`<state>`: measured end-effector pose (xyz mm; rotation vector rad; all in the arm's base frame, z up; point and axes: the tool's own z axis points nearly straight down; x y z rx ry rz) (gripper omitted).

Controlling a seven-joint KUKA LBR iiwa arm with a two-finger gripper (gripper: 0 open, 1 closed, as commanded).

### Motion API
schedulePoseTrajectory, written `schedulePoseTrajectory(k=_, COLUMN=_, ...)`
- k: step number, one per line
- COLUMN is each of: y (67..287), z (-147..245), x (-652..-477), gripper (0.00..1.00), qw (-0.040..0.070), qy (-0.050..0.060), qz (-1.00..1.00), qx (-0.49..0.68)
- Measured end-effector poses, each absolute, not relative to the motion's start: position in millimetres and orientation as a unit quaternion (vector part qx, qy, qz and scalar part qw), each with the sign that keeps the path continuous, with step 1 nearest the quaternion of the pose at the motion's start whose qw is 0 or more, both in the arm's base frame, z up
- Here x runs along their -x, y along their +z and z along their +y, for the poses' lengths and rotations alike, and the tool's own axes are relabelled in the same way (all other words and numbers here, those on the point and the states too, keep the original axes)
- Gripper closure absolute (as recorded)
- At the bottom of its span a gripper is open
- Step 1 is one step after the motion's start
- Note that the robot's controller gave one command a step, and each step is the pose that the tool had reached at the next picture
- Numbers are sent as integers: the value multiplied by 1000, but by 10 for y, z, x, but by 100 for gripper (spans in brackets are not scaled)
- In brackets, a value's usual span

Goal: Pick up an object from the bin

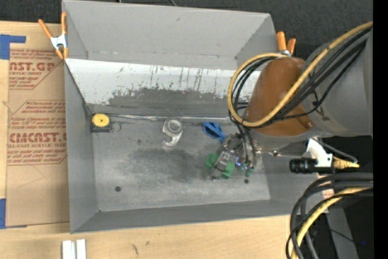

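Look down into the grey bin [79, 148] from the camera view. Your arm [279, 100] reaches in from the right, with its brown cover and its black and yellow cables. The jaws are low, at the right side of the bin floor, near the front wall. They sit right over a little green thing [219, 165] with some shiny bits on it. That green thing is the one nearest to them. You cannot tell how wide the jaws are, or if they have hold of it, because wires and robot parts hide that spot.

A small blue thing [212, 128] lies just behind. A clear little cup [173, 131] is further left. A yellow round thing [100, 121] is far off by the left wall.

What could go wrong? The green thing is small and bumpy, so I think it could slip out or tip when you lift. The jaws are close to the right wall too, so they might bump it.
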<state>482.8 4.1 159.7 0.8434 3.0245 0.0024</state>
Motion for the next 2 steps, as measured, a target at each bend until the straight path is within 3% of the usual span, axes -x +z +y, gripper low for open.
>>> schedulePoseTrajectory(k=1, y=1908, z=47, x=-4836, gripper=100, qw=1, qy=1, qz=963, qx=-268)
schedulePoseTrajectory(k=2, y=1948, z=55, x=-4840, gripper=100, qw=0, qy=1, qz=964, qx=-267)
